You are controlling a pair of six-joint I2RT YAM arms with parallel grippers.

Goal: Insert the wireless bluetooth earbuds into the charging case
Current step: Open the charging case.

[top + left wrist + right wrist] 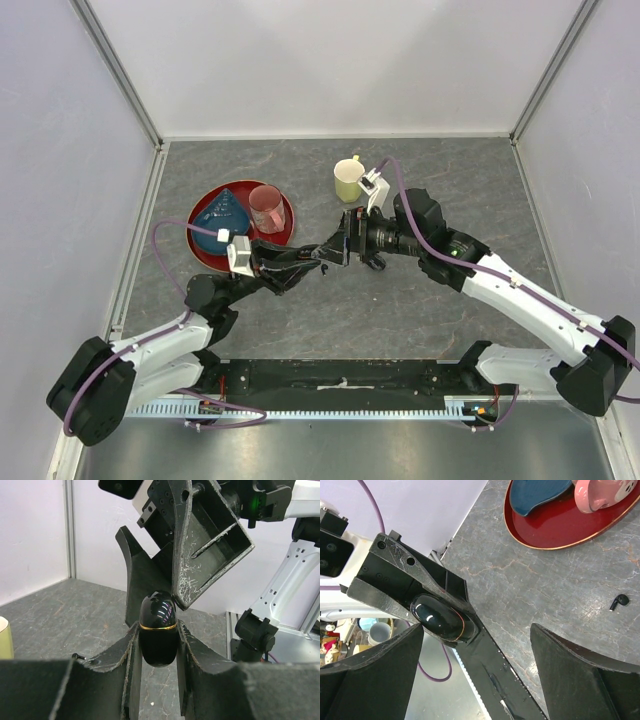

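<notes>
The charging case (157,635) is a glossy black oval pod with a thin gold band, and its lid is closed. My left gripper (157,630) is shut on its lower half and holds it above the table. In the right wrist view the case (439,618) sits by my left-hand finger. My right gripper (476,630) is open wide around the case top, not touching it. In the top view both grippers (335,252) meet mid-table. One tiny black earbud (620,601) lies on the grey table.
A red plate (205,245) at the back left carries a blue drop-shaped dish and a pink cup (266,208). A yellow mug (348,180) stands just behind my right wrist. Walls close in the table on three sides.
</notes>
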